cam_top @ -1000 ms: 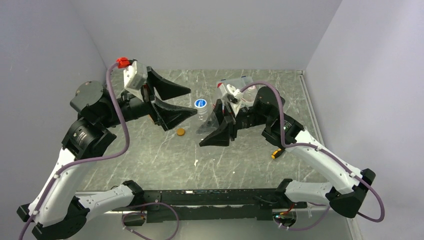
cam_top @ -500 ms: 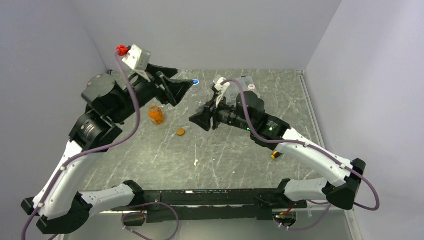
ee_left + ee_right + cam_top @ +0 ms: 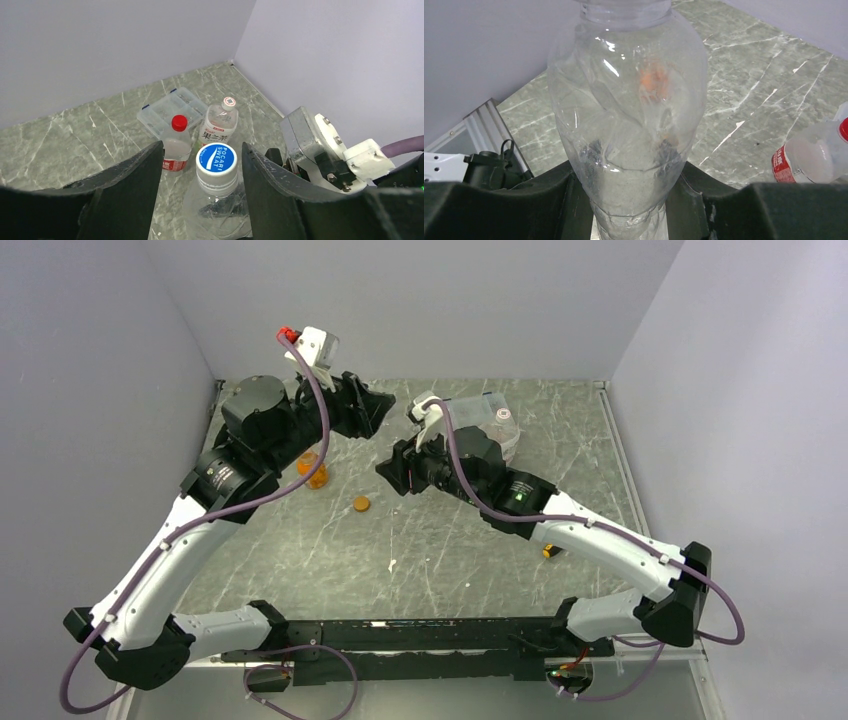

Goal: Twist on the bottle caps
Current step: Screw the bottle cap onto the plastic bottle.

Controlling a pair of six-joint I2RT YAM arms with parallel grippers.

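At the right gripper [image 3: 626,182]: clamped tight on the lower body of a clear crumpled plastic bottle [image 3: 629,100], black fingers [image 3: 524,210] pressed into both sides. At the left gripper [image 3: 201,150]: about half parted, straddling the round blue-and-white screw cap [image 3: 217,161] seated on that bottle's neck; gap showing on one side, contact on the other unclear. Just beyond, standing side by side on the grey marbled table [image 3: 75,130]: small clear bottle with red label [image 3: 175,150], topped with a round red cap [image 3: 179,122], and clear white-labelled bottle [image 3: 219,127], topped with a whitish cap [image 3: 229,102]. Right behind both: flat clear compartment box [image 3: 167,102]. Nearer the left arm, seen from above: squat clear bottle of orange liquid [image 3: 314,472], with a small round orange cap [image 3: 361,504] lying flat close by, apart from it.
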